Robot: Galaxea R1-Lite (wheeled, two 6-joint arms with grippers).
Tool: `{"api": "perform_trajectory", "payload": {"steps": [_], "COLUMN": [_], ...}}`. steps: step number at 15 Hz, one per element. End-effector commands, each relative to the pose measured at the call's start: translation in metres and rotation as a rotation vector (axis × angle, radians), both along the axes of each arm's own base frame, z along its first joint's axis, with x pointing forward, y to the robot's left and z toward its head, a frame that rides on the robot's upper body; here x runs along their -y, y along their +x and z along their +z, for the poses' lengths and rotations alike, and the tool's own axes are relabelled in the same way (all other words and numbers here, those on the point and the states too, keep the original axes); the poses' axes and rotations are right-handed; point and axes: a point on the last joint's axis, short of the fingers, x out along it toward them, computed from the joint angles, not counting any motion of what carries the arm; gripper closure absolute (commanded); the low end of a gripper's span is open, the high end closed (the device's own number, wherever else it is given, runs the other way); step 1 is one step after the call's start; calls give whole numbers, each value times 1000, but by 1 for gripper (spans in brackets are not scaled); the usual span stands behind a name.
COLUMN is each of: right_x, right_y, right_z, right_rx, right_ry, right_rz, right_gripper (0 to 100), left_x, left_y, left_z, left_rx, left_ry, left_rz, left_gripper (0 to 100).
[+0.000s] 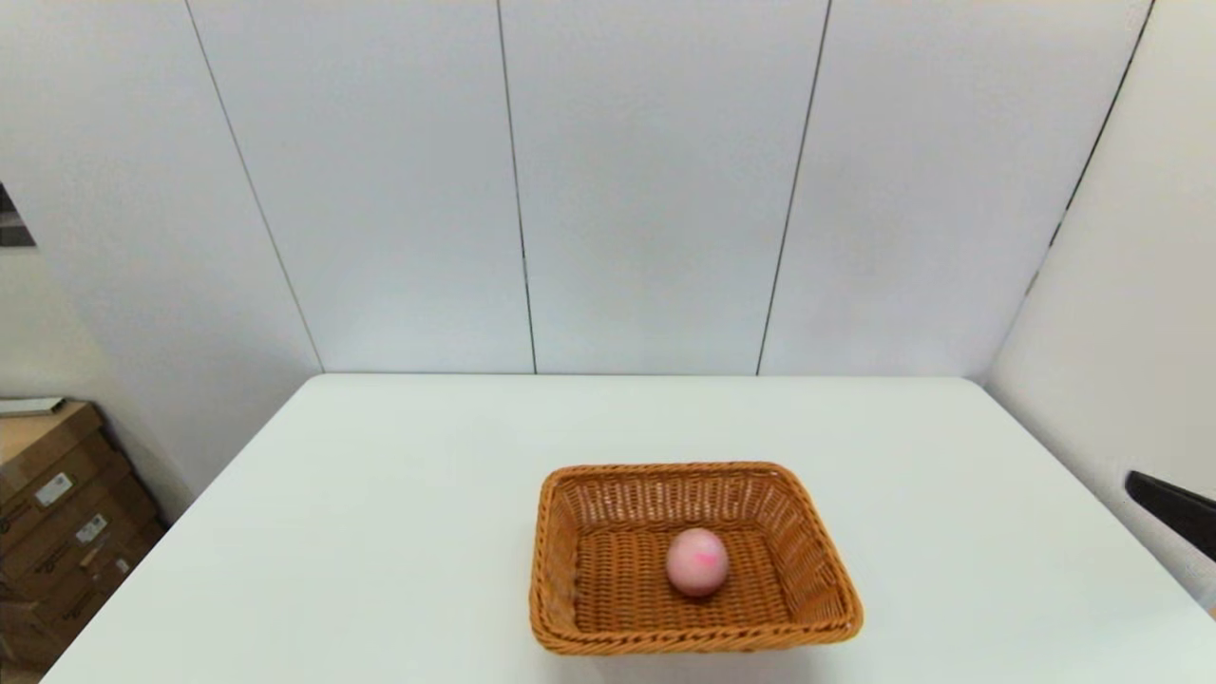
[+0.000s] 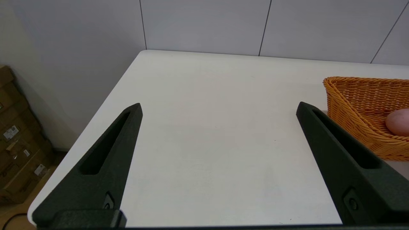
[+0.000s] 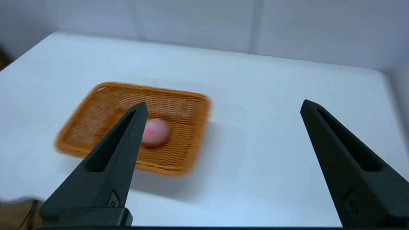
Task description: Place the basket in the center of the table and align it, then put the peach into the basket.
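1. Basket (image 1: 696, 560) sits on the desk (image 1: 380, 532), near the front edge and roughly centred left-to-right, long sides about parallel to that edge.
2. Peach (image 1: 697, 561) rests on the basket floor, near the middle – clear of all 4 walls, pink blush facing up.
3. Left hand (image 2: 219, 110): fingers spread wide, holding nothing. It hangs over bare desk on the left side; the basket's near corner (image 2: 358, 108) and most of the peach (image 2: 399, 122) show just beyond 1 finger (image 2: 338, 153).
4. Right hand (image 3: 223, 107): fingers also spread wide, nothing between them. It is above the desk's right side, well apart from the basket (image 3: 105, 105); 1 finger (image 3: 108, 166) overlaps the basket and part of the peach (image 3: 156, 131) in its wrist view only.
5. In the head view only a dark piece of the right arm (image 1: 1173, 508) shows at the right border – the left arm is out of that view.
6. Cardboard boxes (image 1: 57, 513) stand on the floor off the desk's left side.
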Motion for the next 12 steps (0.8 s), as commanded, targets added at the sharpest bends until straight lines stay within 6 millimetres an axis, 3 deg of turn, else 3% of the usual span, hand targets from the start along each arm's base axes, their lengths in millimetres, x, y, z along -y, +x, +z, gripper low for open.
{"api": "perform_trajectory", "payload": {"steps": [1,5,9,12], "right_x": [19,22,20,20], "right_y": [-55,-85,-97,-100], "right_z": [-27,-56,-63,-83], "right_rx": [138,162,204,214], "right_ry": [34,32,31,29], "right_rz": [-167,-233,-284,-285], "right_gripper": [0,0,0,0], "left_x": [0,0,0,0], "left_y": [0,0,0,0], "left_z": [0,0,0,0], "left_rx": [1,1,1,1], "left_ry": [-1,-1,-2,-2], "left_rz": [2,1,1,1], "left_gripper": [0,0,0,0]}}
